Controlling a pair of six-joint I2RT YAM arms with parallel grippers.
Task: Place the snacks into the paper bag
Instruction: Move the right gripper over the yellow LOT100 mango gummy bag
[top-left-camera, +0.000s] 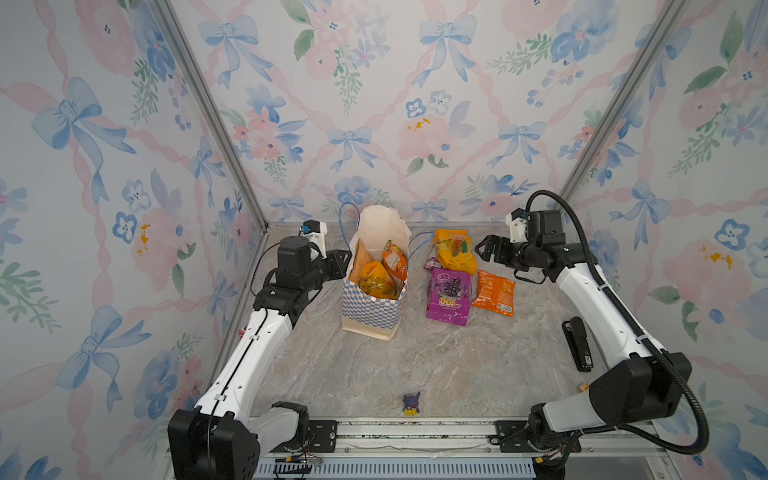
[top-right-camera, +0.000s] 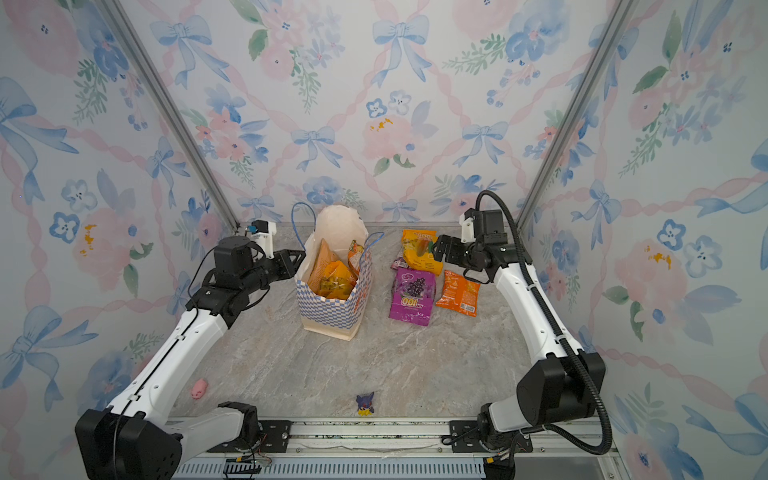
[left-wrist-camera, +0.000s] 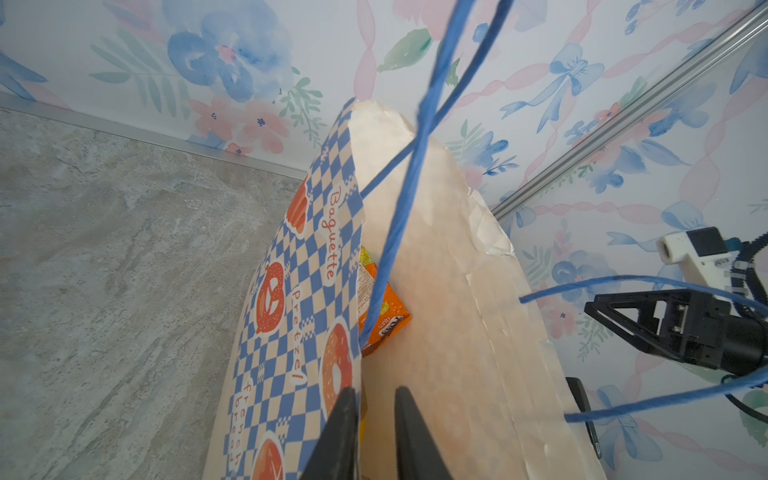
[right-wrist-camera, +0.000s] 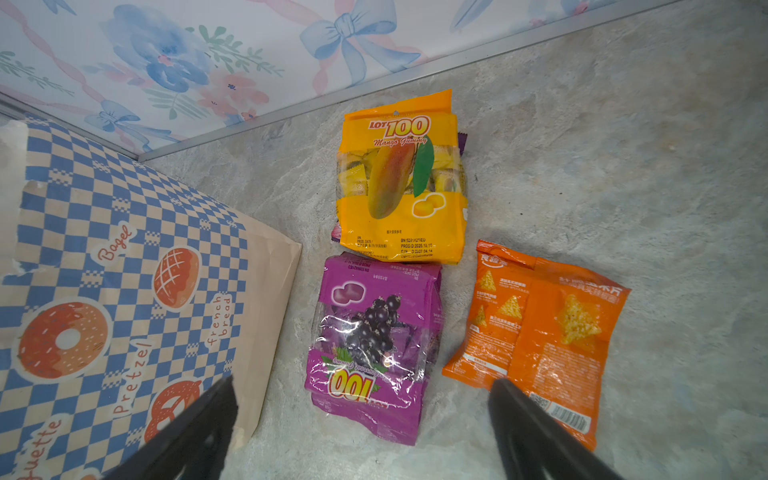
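Grey marbled counter. Paper bag stands upright near the back edge, left of centre. Yellow packet by the back edge, with purple packet and orange packet side by side in front of it. Black device near the right edge. Figurine at the front edge. Pink bit near the left edge.

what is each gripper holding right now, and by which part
Nothing. The right gripper hangs open over the snacks; the left gripper straddles the paper bag at its side wall, jaws slightly apart.

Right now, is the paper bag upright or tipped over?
Upright. The paper bag stands on its cream base with its mouth facing up, and snacks show inside it in both top views.
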